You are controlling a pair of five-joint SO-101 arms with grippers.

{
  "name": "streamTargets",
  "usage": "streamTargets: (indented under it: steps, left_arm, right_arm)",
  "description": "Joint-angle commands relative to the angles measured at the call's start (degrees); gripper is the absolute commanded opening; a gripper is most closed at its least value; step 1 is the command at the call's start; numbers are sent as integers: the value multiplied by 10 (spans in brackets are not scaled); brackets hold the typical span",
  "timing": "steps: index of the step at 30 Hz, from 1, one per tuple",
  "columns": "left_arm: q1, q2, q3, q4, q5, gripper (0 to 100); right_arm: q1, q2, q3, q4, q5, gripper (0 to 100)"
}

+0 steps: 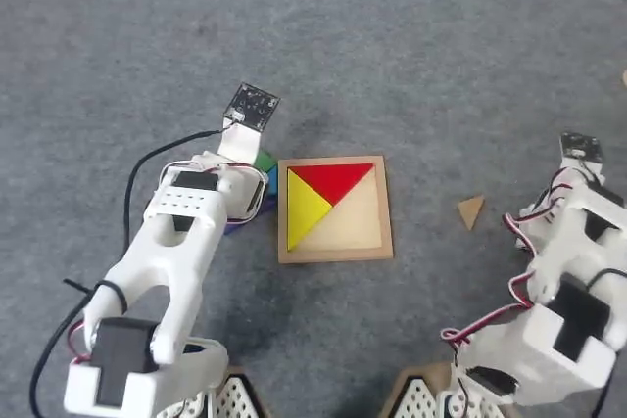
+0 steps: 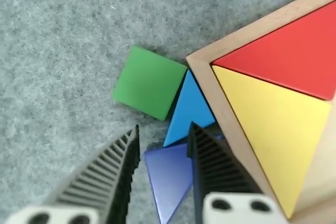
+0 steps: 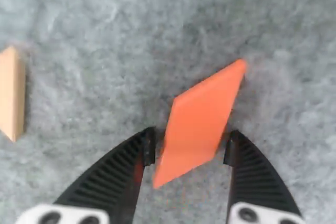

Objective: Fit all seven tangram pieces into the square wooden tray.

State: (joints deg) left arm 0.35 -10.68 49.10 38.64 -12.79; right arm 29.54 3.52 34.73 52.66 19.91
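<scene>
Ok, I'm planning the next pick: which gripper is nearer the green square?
Left. The left gripper hangs just short of the green square, beside the tray; the right gripper straddles the orange piece beyond the tray's other side.

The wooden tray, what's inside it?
Two pieces lie inside the wooden tray: a red triangle along its far side and a yellow triangle along its left side, edges meeting. The rest of its floor is bare wood. The floor beneath those two pieces is covered.
</scene>
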Motion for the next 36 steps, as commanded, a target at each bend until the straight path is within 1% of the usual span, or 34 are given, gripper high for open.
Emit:
streamTargets:
  steps: [1,8,10,14,19,22,25,28,30,33,36]
  left_arm:
    - [-3,-25,-1,-10,2,145]
    - [-3,-25,-1,-10,1,145]
    - [-3,-25,-1,-10,1,145]
    - [-4,-25,-1,-10,1,145]
    - [-4,-25,-1,-10,1,145]
    - [-4,-25,-1,-10,1,145]
    - [-3,-25,-1,-11,1,145]
    - [-2,-25,-1,-11,1,145]
    - [-1,-25,-1,-11,1,145]
    - [0,-25,-1,-11,1,145]
    - [1,-25,-1,-11,1,145]
  right_arm:
    - [1,-3,-34,6,6,223]
    - [-7,11,-72,20,11,214]
    - [-24,26,-76,24,33,174]
    - [-36,57,-78,23,34,86]
    - [-34,69,-88,31,33,79]
    - [-34,64,-111,61,30,58]
    - [-41,39,-137,89,7,51]
    - [-70,3,-166,135,-7,47]
    - [-107,-23,-183,168,-20,46]
    - [-184,-54,-200,212,-47,33]
    - [-275,-68,-220,240,-103,30]
